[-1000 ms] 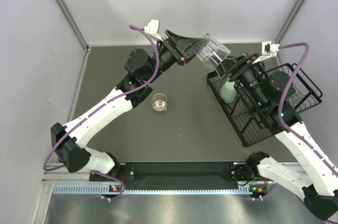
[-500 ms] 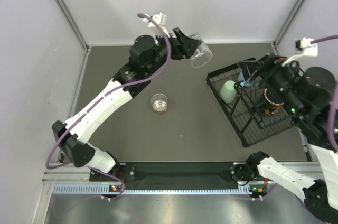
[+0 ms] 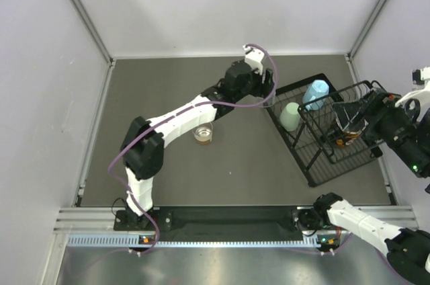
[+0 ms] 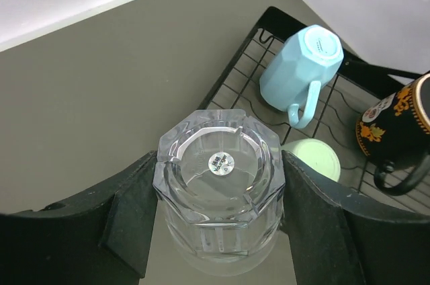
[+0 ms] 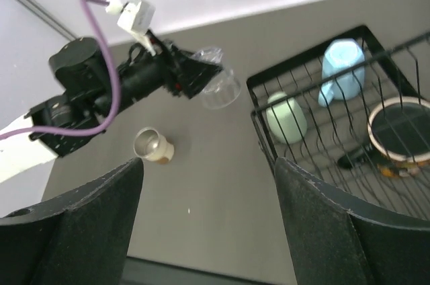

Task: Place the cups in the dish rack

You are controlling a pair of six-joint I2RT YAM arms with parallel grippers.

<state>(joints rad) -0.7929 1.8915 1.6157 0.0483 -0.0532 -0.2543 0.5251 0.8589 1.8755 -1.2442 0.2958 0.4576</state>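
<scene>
Because cups drain best mouth down, the left gripper [image 4: 218, 160] carries the clear cup [image 4: 216, 191] inverted, its thick base turned up toward the wrist, the two fingers [image 4: 131, 211] pressed flat against opposite sides at about a cup's width. The cup hangs in the air over the bare table [image 3: 154, 164], just off the rack [image 3: 289, 147] at the rack's 10 o'clock corner, not yet over the wires. Three pieces are already loaded: the blue mug [image 3: 316, 93] upside down at the rack's 12 o'clock end, the green tumbler [image 3: 290, 117] at 8 o'clock from it, and the dark mug [image 3: 346, 130] in the raised basket at 4 o'clock. The left arm is stretched long from its base toward 1 o'clock, the wrist held nearly level while the cup points at the table. The right gripper [image 5: 208, 162] has its jaws wide apart with nothing between them; that arm is drawn off toward 3 o'clock, high beside the basket, probably to leave the rack free. One glass [image 3: 202, 132] stands upright near the table's middle, yet to be loaded.
</scene>
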